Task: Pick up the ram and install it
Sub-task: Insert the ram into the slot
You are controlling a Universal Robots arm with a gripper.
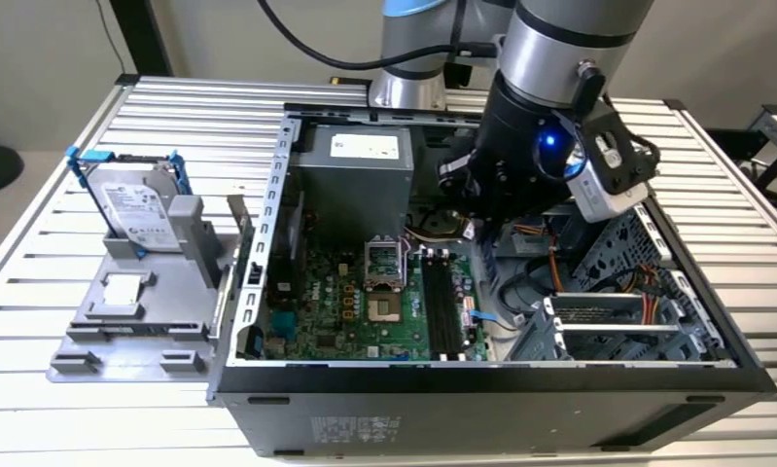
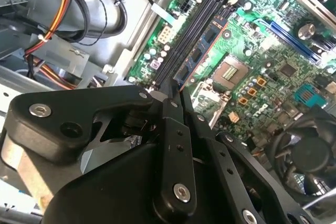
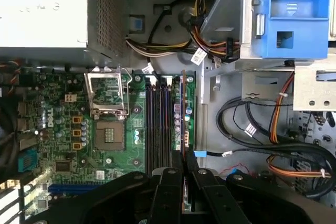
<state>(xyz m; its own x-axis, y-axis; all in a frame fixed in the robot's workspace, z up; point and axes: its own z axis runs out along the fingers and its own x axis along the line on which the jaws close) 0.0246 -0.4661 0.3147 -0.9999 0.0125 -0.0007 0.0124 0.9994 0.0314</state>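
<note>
One ram (image 3: 182,119) hangs edge-on over motherboard (image 3: 126,145), gripper (image 3: 184,170) pinched narrow around its middle. Ram close along memory slots (image 3: 157,124), not yet seated. Likely need: keep it upright, parallel with slot, press evenly.

Bright even light; glare on motherboard (image 2: 273,61); blue lamp (image 1: 547,142) glowing on arm (image 1: 563,49).
</note>
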